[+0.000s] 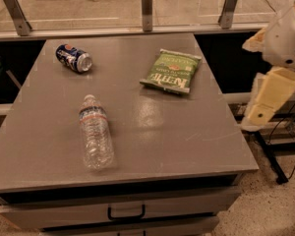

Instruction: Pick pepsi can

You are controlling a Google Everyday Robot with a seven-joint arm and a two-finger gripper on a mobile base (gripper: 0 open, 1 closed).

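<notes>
The pepsi can [73,58] lies on its side at the far left of the grey table top [187,132], dark blue with a silver end facing right. My gripper [265,100] hangs off the table's right edge, cream-coloured, far from the can and holding nothing that I can see.
A clear plastic water bottle [95,132] lies on its side in the front left part of the table. A green chip bag [170,71] lies at the back centre-right. A glass rail with metal posts [146,9] runs behind. A drawer handle [126,213] is below the front edge.
</notes>
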